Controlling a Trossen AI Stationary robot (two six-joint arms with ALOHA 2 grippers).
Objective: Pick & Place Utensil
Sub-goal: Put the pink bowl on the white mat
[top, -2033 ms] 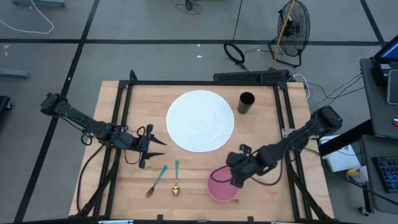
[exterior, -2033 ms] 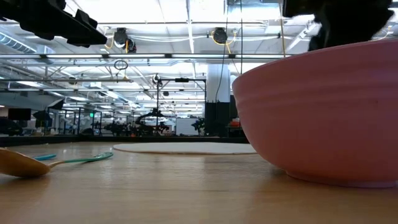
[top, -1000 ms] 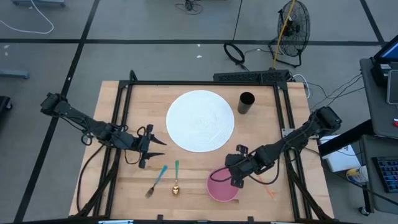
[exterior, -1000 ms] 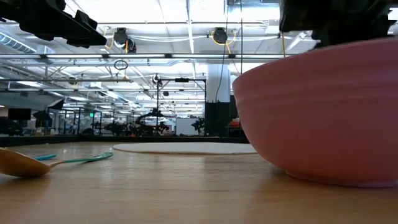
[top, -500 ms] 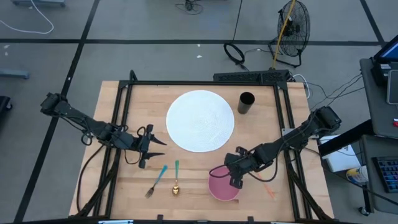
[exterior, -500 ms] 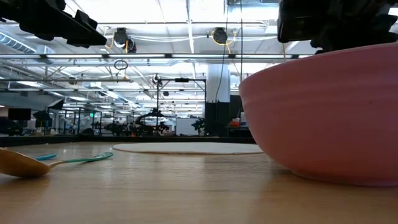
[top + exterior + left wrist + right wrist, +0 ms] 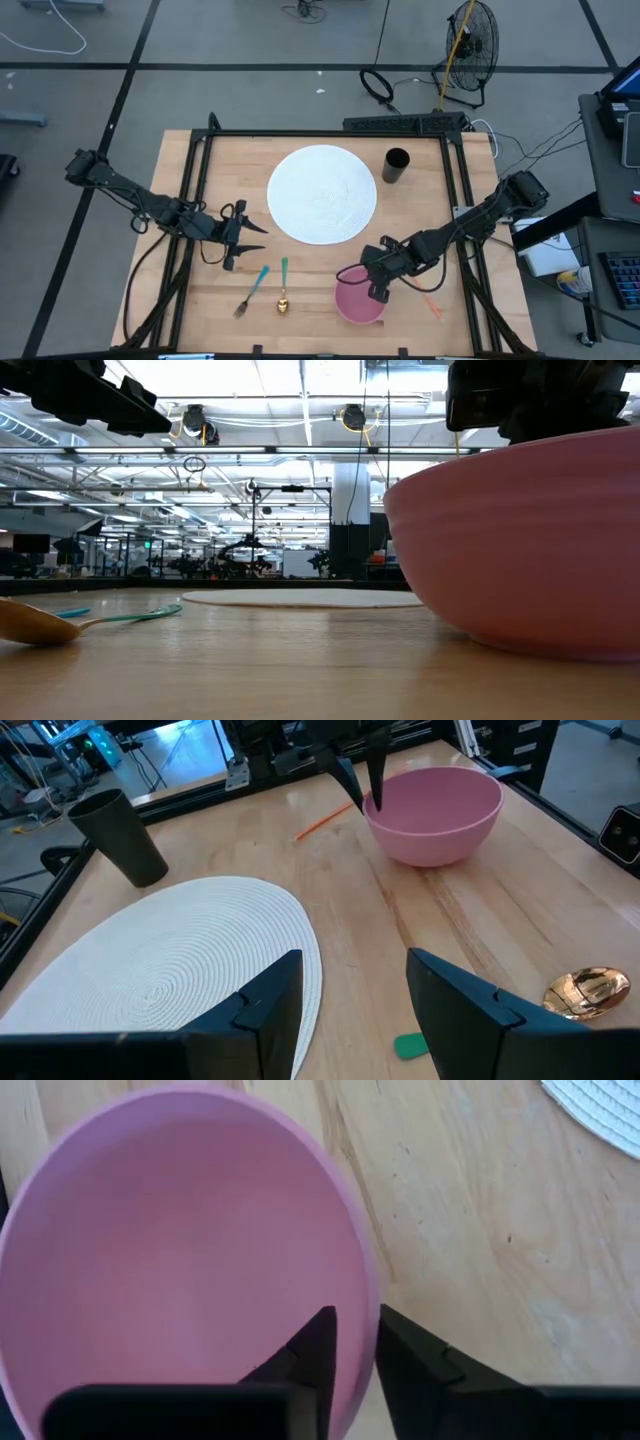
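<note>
A pink bowl (image 7: 358, 300) sits on its base near the table's near edge, and it fills the right of the low view (image 7: 520, 540). My right gripper (image 7: 372, 284) is at the bowl's far rim, closing on it. A gold spoon with a green handle (image 7: 283, 286) and a blue-handled fork (image 7: 250, 290) lie flat, left of the bowl. My left gripper (image 7: 255, 237) hovers open above the table, up and left of the two utensils, touching nothing. In its wrist view (image 7: 355, 960) the spoon's gold bowl (image 7: 590, 992) shows. My right gripper straddles the pink bowl's far rim (image 7: 362, 1280), one finger (image 7: 318, 1342) inside the bowl and the other finger (image 7: 405, 1352) outside it. The fingers come from above, pointing down. The bowl stays upright with its base on the table.
A round white woven placemat (image 7: 322, 193) lies mid-table with a black cup (image 7: 396, 165) to its right. A thin orange stick (image 7: 433, 308) lies right of the bowl. Black frame rails (image 7: 200, 200) edge the table. Bare wood shows between placemat and utensils.
My right gripper has moved a little toward the table's near-left, down onto the bowl's far rim. The pink bowl has slid slightly toward the table's right, staying upright on the table. The left arm and the utensils have kept still.
</note>
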